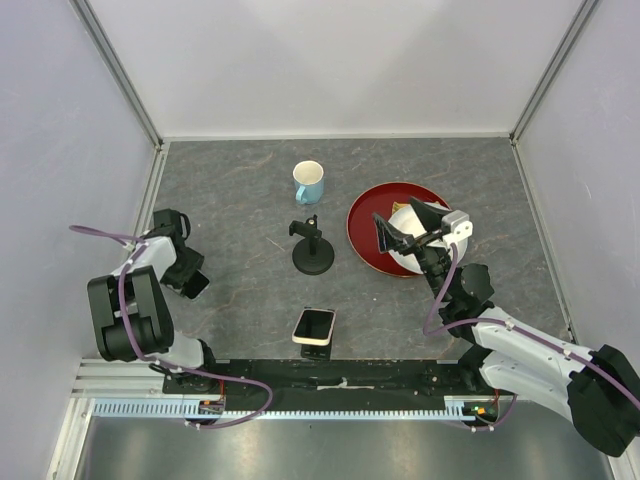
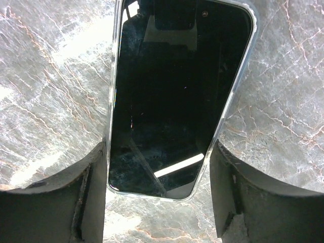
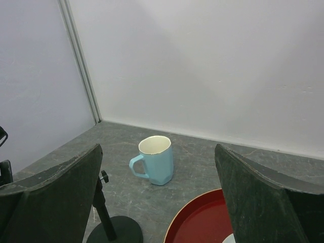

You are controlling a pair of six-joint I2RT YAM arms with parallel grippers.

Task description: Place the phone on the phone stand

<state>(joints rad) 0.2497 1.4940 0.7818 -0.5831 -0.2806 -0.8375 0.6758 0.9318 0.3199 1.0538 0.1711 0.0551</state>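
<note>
A pale pinkish-cream phone lies near the table's front edge, with a dark strip along its near side. I cannot make out the low black wedge stand. My left gripper is low over the table's left side. In its wrist view the left gripper is partly closed. Its fingers flank the near end of a dark-screened, pale-rimmed phone lying on the marble. They grip it. My right gripper hangs open and empty over the red plate; it also shows in its wrist view.
A light blue mug stands at the back centre, also in the right wrist view. A tall black pole stand with a round base stands mid-table and shows again there. Something white lies on the plate. Walls enclose three sides.
</note>
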